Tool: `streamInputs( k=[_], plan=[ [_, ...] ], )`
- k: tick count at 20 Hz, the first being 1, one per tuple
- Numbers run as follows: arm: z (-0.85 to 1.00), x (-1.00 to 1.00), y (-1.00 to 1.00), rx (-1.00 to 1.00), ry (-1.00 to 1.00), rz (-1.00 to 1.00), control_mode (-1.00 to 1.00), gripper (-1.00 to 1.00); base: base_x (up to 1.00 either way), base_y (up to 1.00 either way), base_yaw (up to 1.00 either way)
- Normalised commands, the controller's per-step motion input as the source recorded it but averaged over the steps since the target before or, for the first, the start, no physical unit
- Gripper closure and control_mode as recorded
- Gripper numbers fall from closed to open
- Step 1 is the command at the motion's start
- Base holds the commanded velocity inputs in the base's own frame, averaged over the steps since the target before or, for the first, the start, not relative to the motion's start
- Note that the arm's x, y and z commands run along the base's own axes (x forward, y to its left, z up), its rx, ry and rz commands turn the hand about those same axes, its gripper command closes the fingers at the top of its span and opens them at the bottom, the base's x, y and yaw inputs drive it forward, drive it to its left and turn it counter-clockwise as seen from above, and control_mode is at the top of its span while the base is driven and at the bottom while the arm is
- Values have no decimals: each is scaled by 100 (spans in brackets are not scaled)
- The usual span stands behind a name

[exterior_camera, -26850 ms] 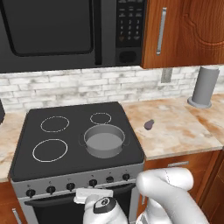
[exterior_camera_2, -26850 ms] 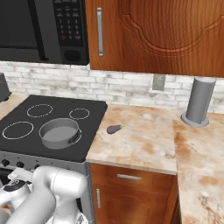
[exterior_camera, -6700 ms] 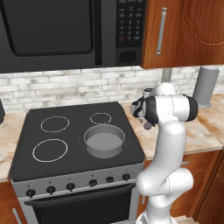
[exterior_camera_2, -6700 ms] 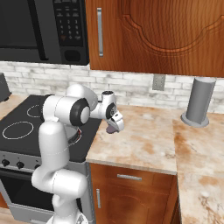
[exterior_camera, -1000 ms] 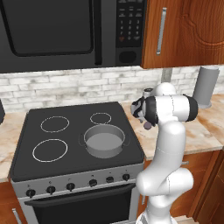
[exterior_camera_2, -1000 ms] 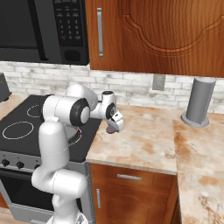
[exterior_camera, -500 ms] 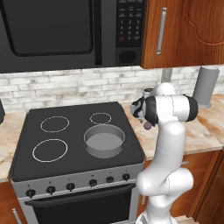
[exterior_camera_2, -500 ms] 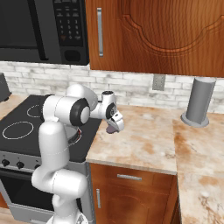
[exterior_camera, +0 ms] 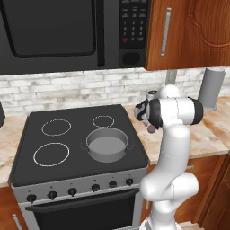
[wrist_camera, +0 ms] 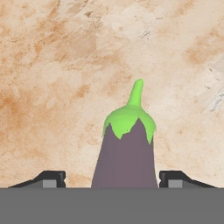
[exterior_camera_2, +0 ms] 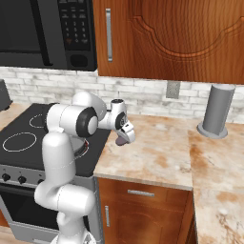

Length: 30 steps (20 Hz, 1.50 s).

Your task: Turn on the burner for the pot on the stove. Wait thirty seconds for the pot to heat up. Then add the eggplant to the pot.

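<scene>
The eggplant (wrist_camera: 127,153), dark purple with a green stem cap, lies on the marble counter right of the stove (exterior_camera: 45,157). My gripper (wrist_camera: 113,178) is down over it, a fingertip (wrist_camera: 52,177) on each side. The jaws are open, with a gap showing on the left and barely any on the right. In the left base view the eggplant (exterior_camera: 152,129) peeks out under the gripper (exterior_camera: 150,125); in the right base view the gripper (exterior_camera_2: 125,136) hangs over the eggplant (exterior_camera_2: 121,141). The grey pot (exterior_camera: 107,144) sits on the front right burner.
A tall grey cylinder (exterior_camera: 211,87) stands at the back right of the counter (exterior_camera_2: 157,152). A black microwave (exterior_camera: 58,36) hangs above the stove beside wooden cabinets (exterior_camera_2: 167,38). Black knobs (exterior_camera: 72,192) line the stove's front strip.
The arm holds the same pose over the eggplant as in the last second. Much earlier it was low at the stove's front strip.
</scene>
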Motion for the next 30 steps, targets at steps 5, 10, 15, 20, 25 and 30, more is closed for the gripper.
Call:
streamInputs(
  k=[5, 10, 15, 20, 25, 30],
  plan=[
    [0, -18, 0, 0, -2, -1, -100, 100, 0, 0, 0],
    [9, -61, 0, 0, -15, -7, -100, 100, 0, 0, 0],
    [66, -84, 0, 0, -29, -9, -100, 100, 0, 0, 0],
    [100, -54, 0, 0, -20, -8, -100, 100, 0, 0, 0],
    [100, -37, 9, 0, -4, -1, -100, 100, 0, 0, 0],
    [89, -46, 47, 0, 0, 0, -100, 100, 0, 0, 0]
  ],
)
